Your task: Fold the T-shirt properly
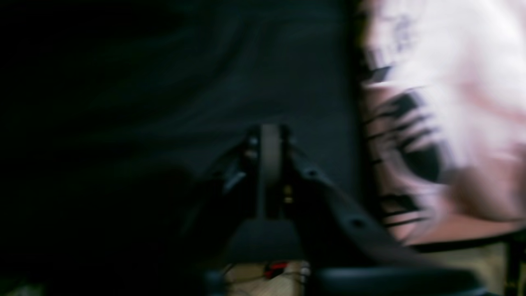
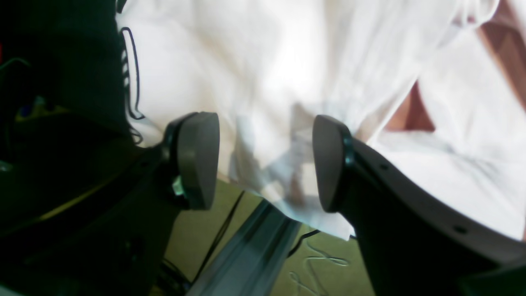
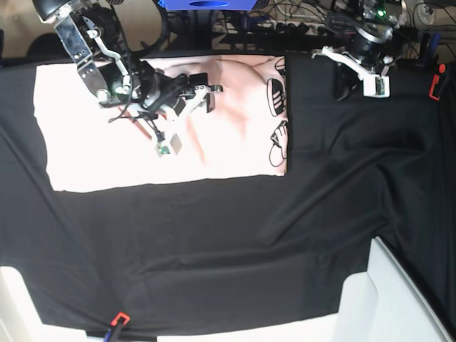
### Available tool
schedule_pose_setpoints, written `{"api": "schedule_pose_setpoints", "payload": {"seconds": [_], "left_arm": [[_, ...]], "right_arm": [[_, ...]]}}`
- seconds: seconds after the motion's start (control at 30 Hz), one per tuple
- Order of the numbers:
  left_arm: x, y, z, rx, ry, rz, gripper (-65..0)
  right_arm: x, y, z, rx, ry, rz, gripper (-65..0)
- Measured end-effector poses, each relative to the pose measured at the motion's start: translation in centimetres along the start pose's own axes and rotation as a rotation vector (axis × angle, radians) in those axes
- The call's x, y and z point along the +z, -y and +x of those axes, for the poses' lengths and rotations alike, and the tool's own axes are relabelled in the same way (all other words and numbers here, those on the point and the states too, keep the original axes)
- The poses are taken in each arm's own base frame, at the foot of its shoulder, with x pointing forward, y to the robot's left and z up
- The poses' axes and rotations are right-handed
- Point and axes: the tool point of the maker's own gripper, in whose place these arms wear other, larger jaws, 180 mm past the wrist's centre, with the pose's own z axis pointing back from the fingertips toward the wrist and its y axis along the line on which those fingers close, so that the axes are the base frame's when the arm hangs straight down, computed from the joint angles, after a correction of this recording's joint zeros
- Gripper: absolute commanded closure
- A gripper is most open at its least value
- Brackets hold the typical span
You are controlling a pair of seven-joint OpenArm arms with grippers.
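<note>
The pale pink T-shirt [image 3: 107, 157] lies flat on the black table cloth [image 3: 214, 249] at the back left, with black graphics [image 3: 278, 146] along its right edge. My right gripper [image 3: 187, 117] hovers over the shirt's middle, open and empty. In the right wrist view its pads [image 2: 197, 160] stand wide apart above the pale cloth [image 2: 287, 61]. My left gripper [image 3: 363, 82] is at the back right, off the shirt, over black cloth. In the blurred left wrist view its fingers [image 1: 269, 164] look pressed together, with the shirt's printed edge [image 1: 411, 123] to the right.
Cables and gear crowd the table's back edge [image 3: 299, 21]. A red clip [image 3: 120, 318] sits at the front edge and a red object [image 3: 432, 85] at the back right. White surfaces [image 3: 399, 299] border the front corners.
</note>
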Motion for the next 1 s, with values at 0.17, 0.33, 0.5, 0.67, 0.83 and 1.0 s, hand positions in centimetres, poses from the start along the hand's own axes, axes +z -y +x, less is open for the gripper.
{"api": "schedule_pose_setpoints", "payload": {"seconds": [0.17, 0.33, 0.5, 0.67, 0.83, 1.0], "left_arm": [[0.0, 0.3, -0.8, 0.091, -0.018, -0.045, -33.6], [-0.2, -0.2, 0.0, 0.106, -0.003, -0.052, -37.8], [-2.4, 2.2, 1.2, 0.111, 0.023, -0.129, -38.0], [-2.4, 5.4, 0.8, 0.101, 0.008, -0.248, -37.6], [-2.5, 4.4, 0.9, 0.100, 0.016, -0.224, -37.5], [-1.8, -0.3, 1.1, 0.107, 0.032, -0.097, -37.3]], "right_arm": [[0.5, 1.9, 0.4, 0.005, 0.012, -0.041, -33.8], [0.4, 1.6, 0.0, -0.005, 0.008, -0.033, -33.8], [0.4, 1.7, -0.5, -0.004, -0.003, -0.033, -33.8], [0.4, 1.9, -0.5, -0.002, -0.004, -0.038, -33.8], [1.7, 5.6, 0.7, -0.041, 0.080, -0.102, -34.0], [5.6, 10.9, 3.6, -0.093, 0.232, -0.126, -44.3]]}}
